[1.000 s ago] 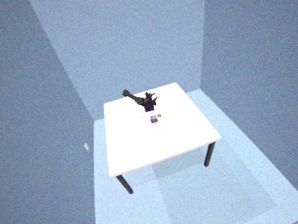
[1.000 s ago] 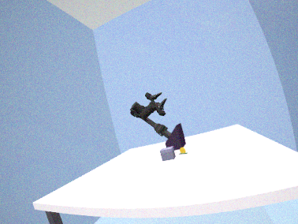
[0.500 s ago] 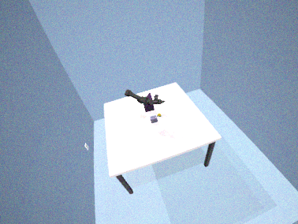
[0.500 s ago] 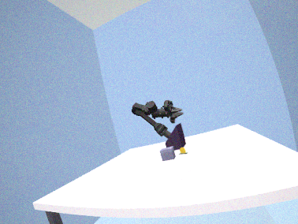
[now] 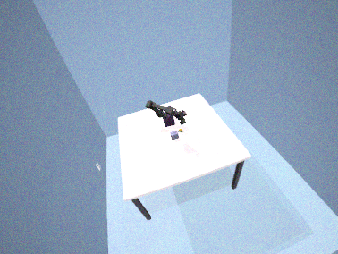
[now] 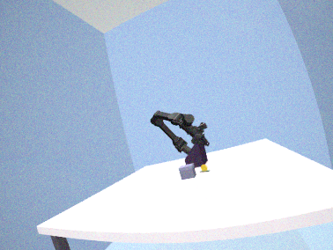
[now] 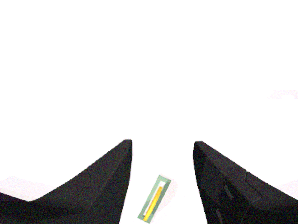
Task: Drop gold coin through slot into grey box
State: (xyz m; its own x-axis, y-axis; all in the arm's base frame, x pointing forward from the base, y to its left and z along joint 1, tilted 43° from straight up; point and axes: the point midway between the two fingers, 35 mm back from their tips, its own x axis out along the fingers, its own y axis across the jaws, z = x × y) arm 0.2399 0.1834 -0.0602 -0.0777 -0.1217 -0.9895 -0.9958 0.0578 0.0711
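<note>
The gold coin [image 5: 181, 131] [image 6: 203, 167] [image 7: 153, 204] stands on edge in its green holder [image 6: 205, 171] [image 7: 163, 177]. In the wrist view the holder is low, just left of centre, its long side slanting from upper right to lower left. My gripper [image 5: 182, 122] [image 6: 206, 143] [image 7: 163, 147] points down, well above the table near the holder. Its fingers are part-way open with a gap and nothing between them. The grey box [image 5: 174, 134] [image 6: 187, 172] stands left of the coin in the top and exterior views; its slot is too small to make out there. The box is outside the wrist view.
A dark purple upright block [image 5: 169, 121] [image 6: 196, 156] stands close behind the box and coin, near the arm's base. The white table [image 5: 152, 165] [image 6: 145, 211] carries everything. Its far edge lies behind the arm.
</note>
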